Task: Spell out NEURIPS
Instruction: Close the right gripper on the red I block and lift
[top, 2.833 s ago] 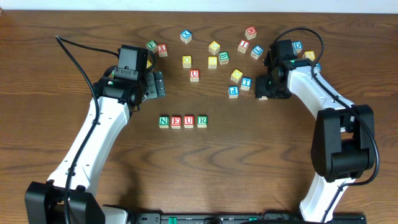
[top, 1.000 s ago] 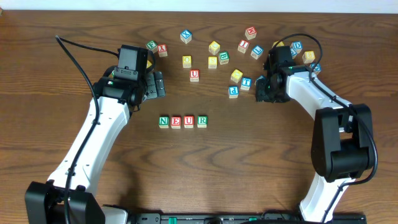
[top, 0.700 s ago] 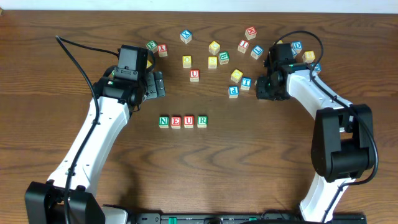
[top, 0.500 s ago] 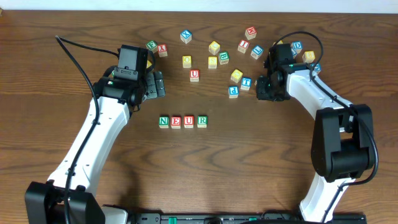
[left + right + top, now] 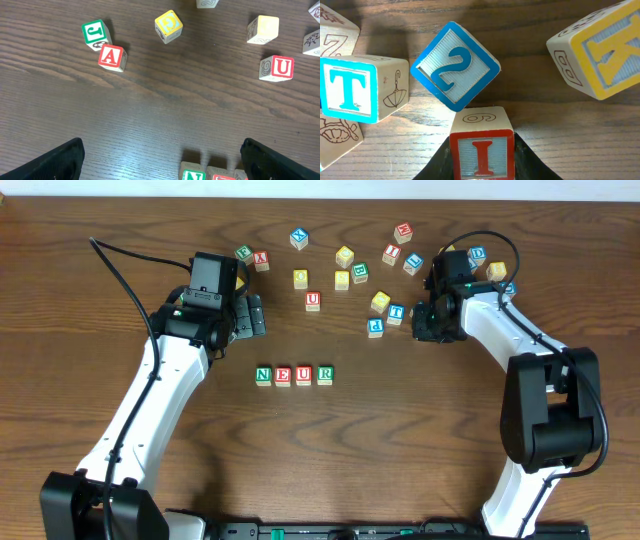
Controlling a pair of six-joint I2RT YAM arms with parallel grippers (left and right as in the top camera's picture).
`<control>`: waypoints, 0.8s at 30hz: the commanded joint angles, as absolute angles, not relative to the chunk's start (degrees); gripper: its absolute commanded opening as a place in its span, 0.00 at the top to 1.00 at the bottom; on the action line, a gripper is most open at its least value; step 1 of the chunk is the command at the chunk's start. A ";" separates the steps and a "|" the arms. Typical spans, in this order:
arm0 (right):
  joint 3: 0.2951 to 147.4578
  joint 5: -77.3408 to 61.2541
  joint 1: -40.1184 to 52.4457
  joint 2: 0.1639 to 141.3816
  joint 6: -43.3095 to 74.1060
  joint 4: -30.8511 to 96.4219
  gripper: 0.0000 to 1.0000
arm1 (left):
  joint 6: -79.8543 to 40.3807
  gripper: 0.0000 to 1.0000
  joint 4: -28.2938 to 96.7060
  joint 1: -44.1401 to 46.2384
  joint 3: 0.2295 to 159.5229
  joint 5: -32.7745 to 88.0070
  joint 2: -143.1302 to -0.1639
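A row of cubes spells N (image 5: pixel 263 376), E (image 5: pixel 283 376), U (image 5: pixel 304 375), R (image 5: pixel 325 374) at mid-table. In the right wrist view, the red I cube (image 5: pixel 482 152) sits between the fingers of my right gripper (image 5: pixel 482 162), and both jaws press against its sides. From overhead, my right gripper (image 5: pixel 430 323) hides that cube among the scattered letters. A blue P cube (image 5: pixel 375 326) lies just to its left. My left gripper (image 5: pixel 162 165) hovers open over bare wood behind the N cube (image 5: pixel 192 175).
Around the held cube sit a blue 2 cube (image 5: pixel 455 66), touching its top corner, a blue T cube (image 5: pixel 350 89) and a tilted yellow K cube (image 5: pixel 600 50). Loose red U (image 5: pixel 277 67) and A (image 5: pixel 111 56) cubes and a green J (image 5: pixel 95 32) cube lie ahead of the left gripper.
My right gripper's jaws have narrowed onto the red I cube. The left arm has not moved.
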State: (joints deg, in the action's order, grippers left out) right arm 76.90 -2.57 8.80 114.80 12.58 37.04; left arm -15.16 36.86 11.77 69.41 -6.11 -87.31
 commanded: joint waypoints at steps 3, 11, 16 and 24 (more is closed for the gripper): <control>78.02 -2.17 8.73 115.39 12.84 37.34 0.78 | -15.03 0.02 36.88 11.64 71.18 -6.20 -86.26; 78.02 -3.49 8.73 114.37 14.09 37.69 0.78 | -15.03 0.02 36.88 11.64 71.18 -6.20 -86.26; 78.04 -3.40 8.78 111.92 14.76 38.09 0.77 | -15.03 0.02 36.88 11.64 71.18 -6.20 -86.26; 78.13 -2.94 10.61 105.91 15.97 39.53 0.76 | -15.03 0.02 36.88 11.64 71.18 -6.20 -86.26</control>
State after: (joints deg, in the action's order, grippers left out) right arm 77.08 -3.01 9.37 109.49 14.68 39.29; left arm -15.16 36.86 11.77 69.41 -6.11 -87.31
